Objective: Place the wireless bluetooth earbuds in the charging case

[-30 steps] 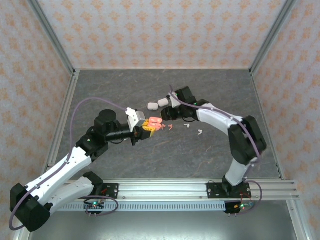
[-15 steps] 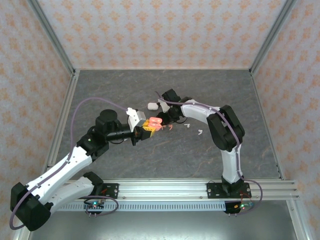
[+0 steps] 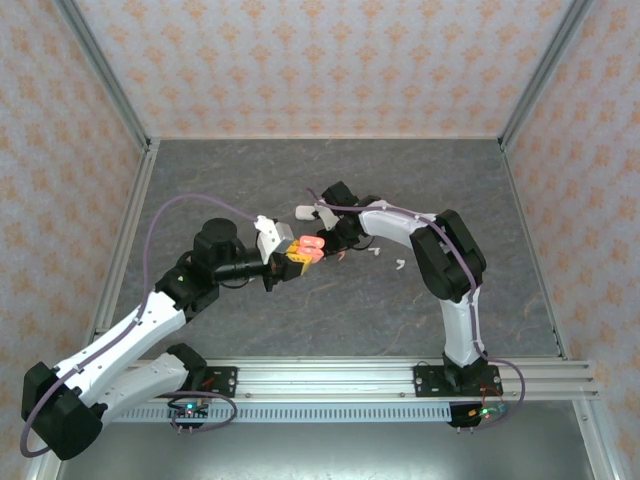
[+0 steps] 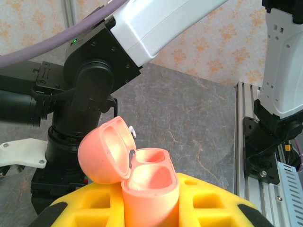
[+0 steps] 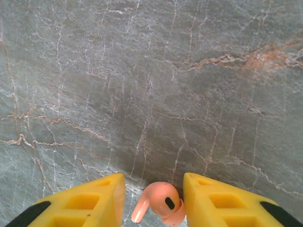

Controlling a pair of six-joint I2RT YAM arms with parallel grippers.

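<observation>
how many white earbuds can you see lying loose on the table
2. The first white earbud lies close beside the right arm; the second white earbud lies slightly further right and nearer the bases. More may be hidden under the arms.

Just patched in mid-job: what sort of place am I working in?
Probably a lab robot cell: patterned panels in metal posts, a stone-look table, arms bolted to a rail.

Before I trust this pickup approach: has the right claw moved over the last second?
Yes. In the top view the right claw moved down the picture, away from the white charging case.
</observation>
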